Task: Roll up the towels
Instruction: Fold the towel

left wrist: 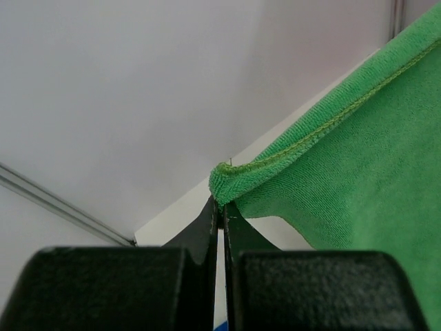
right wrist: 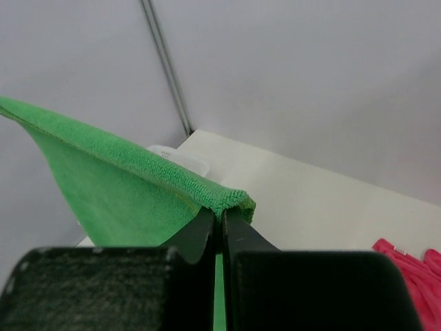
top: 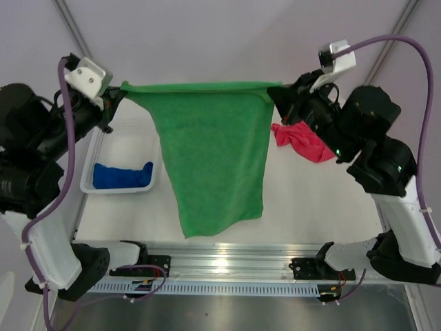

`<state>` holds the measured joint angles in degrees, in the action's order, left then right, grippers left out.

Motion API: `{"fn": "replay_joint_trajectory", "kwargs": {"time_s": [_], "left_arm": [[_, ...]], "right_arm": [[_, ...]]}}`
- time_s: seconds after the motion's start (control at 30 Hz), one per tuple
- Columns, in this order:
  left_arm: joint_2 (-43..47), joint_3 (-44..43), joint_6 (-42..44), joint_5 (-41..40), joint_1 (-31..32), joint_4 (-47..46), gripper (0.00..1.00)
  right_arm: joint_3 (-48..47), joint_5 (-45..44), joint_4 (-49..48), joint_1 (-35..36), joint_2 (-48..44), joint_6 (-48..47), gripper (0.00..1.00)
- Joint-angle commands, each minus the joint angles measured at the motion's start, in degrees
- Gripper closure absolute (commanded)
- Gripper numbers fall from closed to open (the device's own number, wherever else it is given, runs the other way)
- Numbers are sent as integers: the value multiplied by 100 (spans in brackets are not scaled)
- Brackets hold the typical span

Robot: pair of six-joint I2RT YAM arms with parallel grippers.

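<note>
Green towel (top: 213,158) hangs spread above the table's (top: 310,207) centre, top hem taut. Left gripper (top: 118,93) at ten o'clock and right gripper (top: 275,93) at two clamp its corners. Pink towel (top: 303,141) lies at three, blue towel (top: 122,176) in basket (top: 89,181) at nine.

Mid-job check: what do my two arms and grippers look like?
The two match. The left arm and right arm have bulky black joint housings, white lower links and a purple cable looped along each. A white camera bracket sits on each wrist. The left gripper and right gripper have thin black fingers. Small green lights glow on the right arm.
</note>
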<state>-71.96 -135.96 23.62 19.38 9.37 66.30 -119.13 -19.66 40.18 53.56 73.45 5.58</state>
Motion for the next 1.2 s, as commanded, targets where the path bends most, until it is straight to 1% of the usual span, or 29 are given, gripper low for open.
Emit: {"fn": "replay_joint_trajectory", "kwargs": {"time_s": [0.0, 0.03, 0.07, 0.1, 0.13, 0.17, 0.2, 0.27, 0.3, 0.33, 0.37, 0.4, 0.43, 0.47, 0.5, 0.53, 0.63, 0.7, 0.73, 0.83, 0.9, 0.93, 0.97, 1.0, 1.03, 1.07, 1.1, 1.13, 1.17], "left_arm": [[-230, 341, -41, -1401, -146, -837, 99], [-335, 481, -67, -1419, -146, -951, 99], [-397, 561, -102, -1445, -146, -1187, 99], [-467, 666, -120, -1454, -146, -1303, 99], [-529, 746, -138, -1541, -146, -1435, 99], [-703, 781, -164, -1603, -146, -1549, 99], [-801, 799, -190, -1665, -146, -1776, 99], [-1133, 791, -295, -1805, -146, -2015, 99], [-1257, 738, -340, -1867, -146, -2277, 99], [-1407, 598, -366, -1911, -146, -2393, 99], [-1565, 484, -427, -2033, -146, -2472, 99], [-1932, 152, -445, -2147, -146, -2534, 99], [-2127, -25, -463, -2218, -146, -2630, 99], [-2285, -436, -455, -2323, -154, -2718, 99], [-2513, -501, -402, -2368, -146, -2884, 99], [-2594, -536, -358, -2429, -146, -3313, 99], [-2928, -782, -34, -2693, -146, -3947, 99], [-3095, -932, 125, -2763, -154, -4203, 99], [-3122, -889, 221, -2772, -154, -4457, 99], [-3306, -827, 380, -2677, -163, -4635, 99], [-3368, -652, 407, -2308, -154, -4662, 99], [-3351, -547, 398, -2176, -154, -4670, 99], [-3333, -450, 363, -2062, -154, -4662, 99], [-3298, -118, 328, -1791, -154, -4618, 99], [-3176, 33, 223, -1719, -154, -4583, 99], [-3088, 182, 144, -1674, -154, -4461, 99], [-2974, 723, 30, -1552, -154, -4372, 99], [-2816, 972, -15, -1481, -163, -4302, 99], [-2397, 1567, -41, -1411, -163, -4258, 99]], "right_arm": [[-294, 396, -222, -1625, 212, -25, 100], [-356, 932, -178, -2047, 405, 230, 100], [-487, 1390, -195, -2669, 825, 633, 100], [-584, 2004, -221, -2858, 1055, 759, 100], [-698, 2236, -300, -2990, 1301, 838, 100], [-847, 2378, -344, -3192, 1799, 935, 100], [-1223, 2658, -388, -3290, 2048, 997, 100], [-1681, 2949, -537, -3474, 2549, 1155, 100], [-2136, 3072, -642, -3667, 3013, 1390, 100], [-2349, 3221, -896, -3756, 3226, 1515, 100], [-2560, 3284, -1064, -3843, 3428, 1638, 100], [-2763, 3319, -1265, -4027, 3787, 1926, 100], [-3165, 3346, -1607, -4116, 3956, 2112, 100], [-3325, 3337, -1810, -4204, 4106, 2279, 100], [-3449, 3285, -2047, -4353, 4325, 2550, 100], [-3546, 3136, -2502, -4406, 4396, 2675, 100], [-3678, 3013, -3138, -4599, 4643, 3035, 100], [-3688, 2977, -3367, -4653, 4748, 3045, 100], [-3644, 2994, -3411, -4670, 4853, 2984, 100], [-3565, 3284, -3307, -4662, 4994, 2608, 100], [-3136, 3442, -3228, -4670, 4916, 2387, 100], [-2908, 3477, -3236, -4670, 4733, 2273, 100], [-2427, 3521, -3236, -4670, 4618, 2002, 100], [-2161, 3513, -3114, -4679, 4486, 1895, 100], [-1854, 3504, -3052, -4679, 4328, 1807, 100], [-1485, 3530, -3043, -4671, 3918, 1701, 100], [-594, 3687, -3121, -4670, 3670, 1674, 100], [-72, 3758, -3218, -4653, 3398, 1630, 100], [447, 3733, -3271, -4514, 2821, 1439, 100]]}}
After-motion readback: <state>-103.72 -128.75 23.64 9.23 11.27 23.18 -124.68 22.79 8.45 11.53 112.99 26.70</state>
